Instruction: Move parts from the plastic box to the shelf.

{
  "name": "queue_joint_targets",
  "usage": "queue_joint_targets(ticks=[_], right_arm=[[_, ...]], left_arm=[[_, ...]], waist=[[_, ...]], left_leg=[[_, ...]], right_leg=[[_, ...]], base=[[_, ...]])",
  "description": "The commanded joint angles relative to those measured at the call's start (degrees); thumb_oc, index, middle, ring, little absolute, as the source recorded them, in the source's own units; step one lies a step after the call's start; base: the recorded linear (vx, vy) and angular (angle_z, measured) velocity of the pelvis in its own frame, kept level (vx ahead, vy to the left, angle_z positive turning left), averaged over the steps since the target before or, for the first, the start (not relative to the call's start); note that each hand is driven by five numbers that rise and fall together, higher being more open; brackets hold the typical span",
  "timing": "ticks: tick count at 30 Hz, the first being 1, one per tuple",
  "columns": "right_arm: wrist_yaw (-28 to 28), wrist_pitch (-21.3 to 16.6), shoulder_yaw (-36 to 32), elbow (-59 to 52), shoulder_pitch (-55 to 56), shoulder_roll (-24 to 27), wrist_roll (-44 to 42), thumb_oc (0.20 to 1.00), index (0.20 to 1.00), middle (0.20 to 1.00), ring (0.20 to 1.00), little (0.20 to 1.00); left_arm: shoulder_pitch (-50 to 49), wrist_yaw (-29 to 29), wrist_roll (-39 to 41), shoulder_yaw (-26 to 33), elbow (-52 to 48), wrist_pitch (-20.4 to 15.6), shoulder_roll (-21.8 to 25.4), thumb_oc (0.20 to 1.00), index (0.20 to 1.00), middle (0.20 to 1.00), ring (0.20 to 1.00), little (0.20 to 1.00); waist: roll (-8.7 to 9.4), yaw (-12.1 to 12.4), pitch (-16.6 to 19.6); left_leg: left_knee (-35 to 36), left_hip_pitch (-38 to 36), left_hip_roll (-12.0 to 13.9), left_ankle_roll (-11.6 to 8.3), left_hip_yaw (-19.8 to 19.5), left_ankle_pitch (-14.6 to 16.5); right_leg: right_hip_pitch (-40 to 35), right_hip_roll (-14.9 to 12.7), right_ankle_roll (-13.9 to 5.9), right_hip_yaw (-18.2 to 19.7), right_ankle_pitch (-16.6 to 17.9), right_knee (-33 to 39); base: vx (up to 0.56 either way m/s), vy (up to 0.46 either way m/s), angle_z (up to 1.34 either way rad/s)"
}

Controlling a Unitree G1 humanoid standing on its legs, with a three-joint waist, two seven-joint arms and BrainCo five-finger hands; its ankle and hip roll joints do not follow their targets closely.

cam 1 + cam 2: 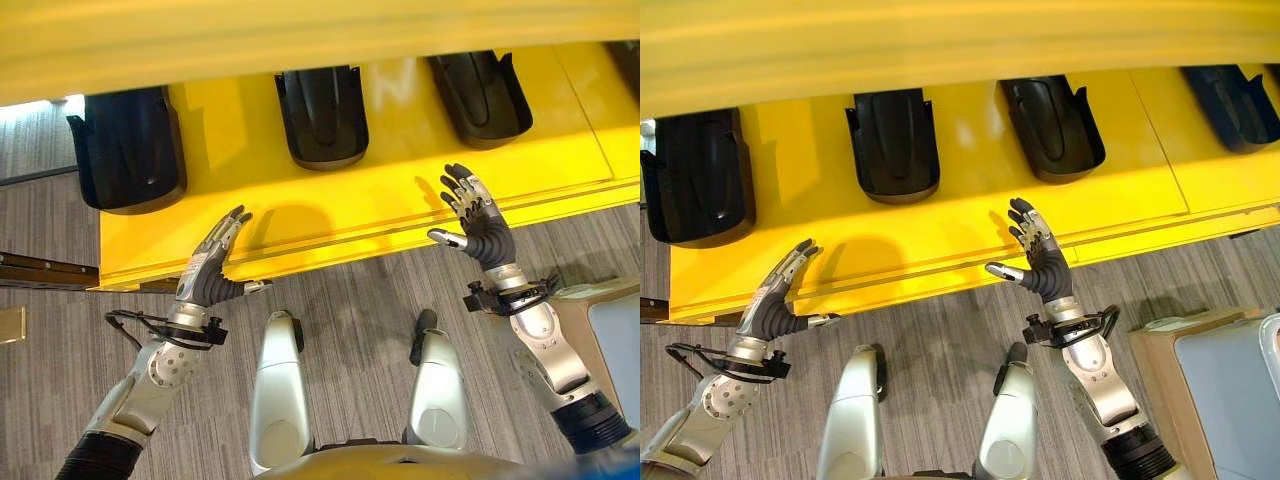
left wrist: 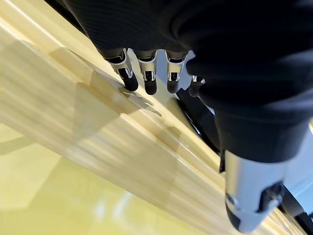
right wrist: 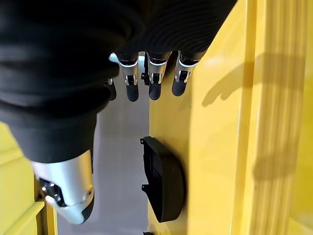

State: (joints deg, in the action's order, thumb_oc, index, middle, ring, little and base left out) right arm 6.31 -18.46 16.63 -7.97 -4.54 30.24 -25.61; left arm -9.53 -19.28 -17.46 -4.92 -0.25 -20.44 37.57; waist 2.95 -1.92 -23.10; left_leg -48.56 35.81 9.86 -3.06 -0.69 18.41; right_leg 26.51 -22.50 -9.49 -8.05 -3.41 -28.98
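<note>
Three black curved parts lie in a row on the yellow shelf (image 1: 400, 200): one at the left (image 1: 128, 150), one in the middle (image 1: 322, 115), one at the right (image 1: 482, 97). A further part (image 1: 1234, 105) lies at the far right in the right eye view. My left hand (image 1: 212, 268) hangs open over the shelf's front edge, fingers straight, holding nothing. My right hand (image 1: 478, 222) is open too, raised above the front edge with fingers spread and empty. The right wrist view looks past my fingers (image 3: 153, 78) at one black part (image 3: 164, 178) on the shelf.
An upper yellow shelf board (image 1: 300, 35) overhangs the back of the row. A grey plastic box (image 1: 1230, 390) on a brown base stands on the floor at the right. A dark rail (image 1: 45, 270) runs along the floor at the left.
</note>
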Motion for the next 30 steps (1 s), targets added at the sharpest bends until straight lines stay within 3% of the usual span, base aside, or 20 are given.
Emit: queue_joint_targets(ticks=[1,13,30], right_arm=[[-0.15,-1.99,-3.46,-3.37,-0.1,0.45,1.09,1.0,1.0,1.0,1.0,1.0],[-1.08,0.33,-4.41,-2.92,0.22,0.18,0.84,1.0,1.0,1.0,1.0,1.0],[-1.06,1.04,-3.67,-2.55,-0.9,-0.06,0.85,1.0,1.0,1.0,1.0,1.0]], left_arm=[[-5.31,-0.14,0.08,0.89,6.34,4.26,1.45,1.0,1.0,1.0,1.0,1.0],[-7.04,0.61,1.85,4.94,12.33,7.34,-2.5,1.0,1.0,1.0,1.0,1.0],[-8.39,1.28,3.44,4.46,18.8,8.89,-4.81,1.0,1.0,1.0,1.0,1.0]], waist=[[1.32,1.83,0.68],[1.07,2.25,0.94],[0.54,2.85,0.29]], left_leg=[[6.11,-3.0,-2.1,2.4,-0.47,-3.41],[5.8,-2.15,-2.09,2.6,-0.46,-3.55],[5.63,-2.2,-2.34,2.76,-0.57,-3.63]], right_leg=[[1.93,0.42,2.56,0.64,-6.03,-10.69],[2.84,0.57,2.75,0.75,-5.96,-10.95],[2.66,0.5,2.9,0.93,-6.28,-11.59]], base=[[0.0,0.0,0.0],[0.0,0.0,0.0],[0.0,0.0,0.0]])
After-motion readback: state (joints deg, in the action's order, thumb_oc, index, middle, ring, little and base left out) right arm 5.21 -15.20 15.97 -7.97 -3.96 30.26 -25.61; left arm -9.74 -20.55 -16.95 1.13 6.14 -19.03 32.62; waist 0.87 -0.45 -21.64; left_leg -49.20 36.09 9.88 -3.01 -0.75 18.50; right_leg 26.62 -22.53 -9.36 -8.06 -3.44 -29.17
